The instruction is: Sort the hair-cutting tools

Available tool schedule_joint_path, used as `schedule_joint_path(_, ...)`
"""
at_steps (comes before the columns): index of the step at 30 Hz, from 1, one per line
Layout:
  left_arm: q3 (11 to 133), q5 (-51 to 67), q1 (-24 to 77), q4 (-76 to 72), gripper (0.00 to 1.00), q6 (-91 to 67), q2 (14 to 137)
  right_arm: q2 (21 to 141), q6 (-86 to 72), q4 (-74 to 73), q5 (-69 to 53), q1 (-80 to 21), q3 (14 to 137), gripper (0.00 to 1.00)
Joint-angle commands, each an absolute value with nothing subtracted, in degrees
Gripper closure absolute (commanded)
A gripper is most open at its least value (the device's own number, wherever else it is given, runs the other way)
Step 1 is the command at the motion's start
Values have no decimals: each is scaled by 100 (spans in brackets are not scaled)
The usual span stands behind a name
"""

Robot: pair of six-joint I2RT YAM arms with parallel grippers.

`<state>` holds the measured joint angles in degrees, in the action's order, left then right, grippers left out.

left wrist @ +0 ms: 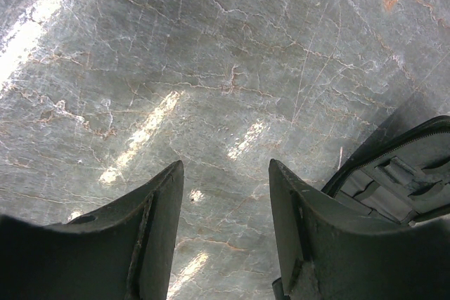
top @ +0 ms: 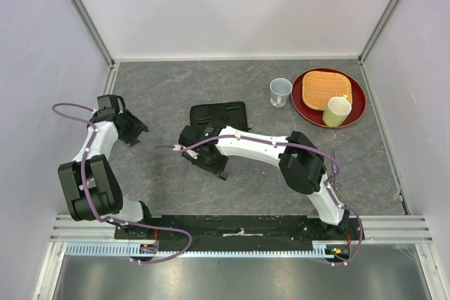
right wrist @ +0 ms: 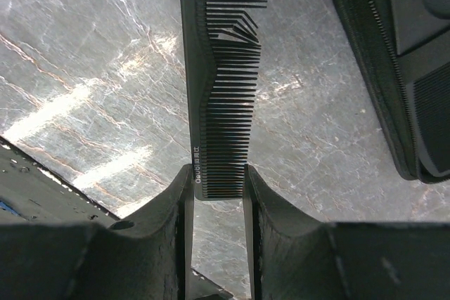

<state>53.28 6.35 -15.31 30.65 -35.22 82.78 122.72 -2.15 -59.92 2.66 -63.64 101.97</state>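
The black comb (right wrist: 218, 103) is gripped by its near end in the right claw (right wrist: 219, 179), whose two fingers are closed against the comb's spine on one side and its teeth on the other. From the right wrist view the comb runs straight out toward 12 o'clock, with its teeth facing 3 o'clock. A few teeth near the far end are bent out of line. Whether the far end touches the tabletop (top: 176, 89) cannot be told.

A flat black case (top: 219, 115) lies at 1 to 2 o'clock from the comb in that view, close beside it with a strip of bare grey marble between them. From above, the case sits at 12 o'clock from the right claw, and the right arm's black claw and wrist are over the spot, hiding most of the comb.

The left claw (left wrist: 226, 166) is at 9 o'clock from the case, its fingers spread apart with only tabletop between them. In the left wrist view a corner of the case, showing its zip edge and inner straps, lies at 4 o'clock just behind the right-hand finger.

At 2 o'clock on the tabletop, well apart from both claws, stand a clear cup (top: 280, 91) and a red plate (top: 355, 107). The plate carries a woven orange mat (top: 325, 88) and a cream cup (top: 337, 111).
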Motion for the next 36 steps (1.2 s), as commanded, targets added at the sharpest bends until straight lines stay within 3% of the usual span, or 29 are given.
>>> schedule_joint_path(1, 5344, 694, -1573, 2892, 42, -3340, 8156, 11848, -202, -6205, 597, -6364, 10564, 71)
schedule_joint_path(8, 5142, 1168, -1564, 2567, 41, -3270, 8060, 11690, -307, -6231, 843, -6126, 10696, 72)
schedule_joint_path(13, 4756, 2836, -1547, 1690, 41, -3251, 7946, 11549, -474, -6231, 1011, -5819, 10766, 72)
schedule_joint_path(20, 3860, 5349, -1337, -770, 40, -4103, 7709, 11435, -957, -6196, 1055, -5406, 10881, 72)
schedule_joint_path(25, 3849, 5625, -669, -1564, 39, -4219, 7585, 11286, -1099, -6021, 958, -5125, 10898, 72)
schedule_joint_path(36, 4254, 4975, 773, -2618, 36, -4517, 8042, 10785, -1169, -5889, 519, -4975, 10741, 73)
